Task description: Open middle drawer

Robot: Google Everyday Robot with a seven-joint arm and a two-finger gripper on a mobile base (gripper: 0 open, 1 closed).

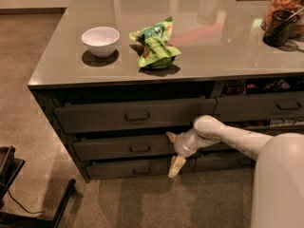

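The middle drawer (118,147) is the dark grey-brown front between a taller drawer (95,118) above and a slimmer drawer (114,169) below. Its small loop handle (140,148) sits at its centre. A dark gap shows above its top edge. My gripper (170,154) is at the right end of this drawer front, to the right of the handle and not touching it. It is open. One finger (170,136) points at the drawer's top edge, and the other finger (176,166) hangs down in front of the bottom drawer. It holds nothing.
On the counter top (57,75) stand a white bowl (100,40) and a crumpled green snack bag (156,45). A dark cup (279,28) and a jar stand at the far right. More drawers (266,107) are to the right. A black chair base (19,194) is on the floor at lower left.
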